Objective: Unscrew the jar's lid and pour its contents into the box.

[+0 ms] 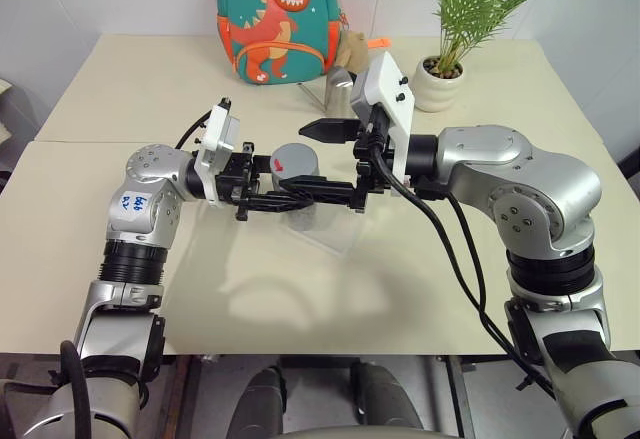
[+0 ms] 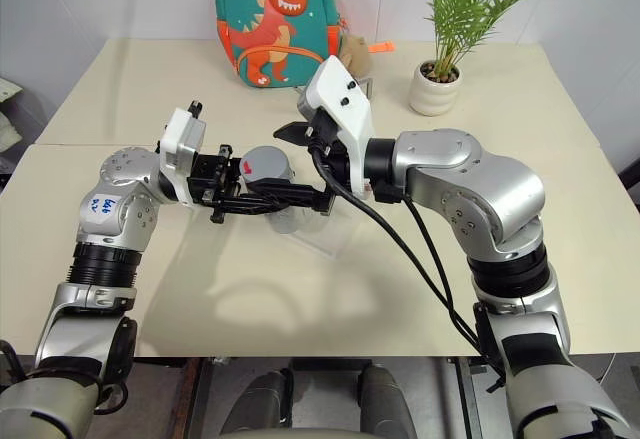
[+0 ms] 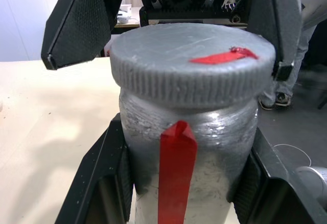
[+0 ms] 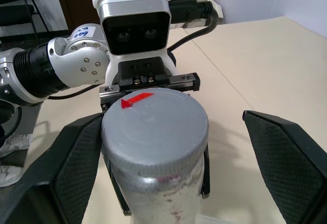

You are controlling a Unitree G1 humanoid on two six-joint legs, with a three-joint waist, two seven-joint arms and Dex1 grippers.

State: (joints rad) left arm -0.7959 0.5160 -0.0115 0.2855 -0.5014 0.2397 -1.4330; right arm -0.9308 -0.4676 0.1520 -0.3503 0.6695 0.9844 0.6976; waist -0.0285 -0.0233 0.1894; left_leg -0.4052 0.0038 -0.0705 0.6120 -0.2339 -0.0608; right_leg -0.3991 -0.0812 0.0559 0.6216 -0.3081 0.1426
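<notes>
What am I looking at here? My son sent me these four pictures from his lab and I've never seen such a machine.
It is a two-armed robot at a table. The two wide pictures come from cameras on its head, looking down over its arms. The two close-ups come from cameras on its wrists.

The left claw is shut on a grey jar with a red strip, holding it above a clear box. The right claw is open, one finger on each side of the lid, which is on the jar.

At the back of the table stand a dinosaur backpack and a potted plant.
</notes>
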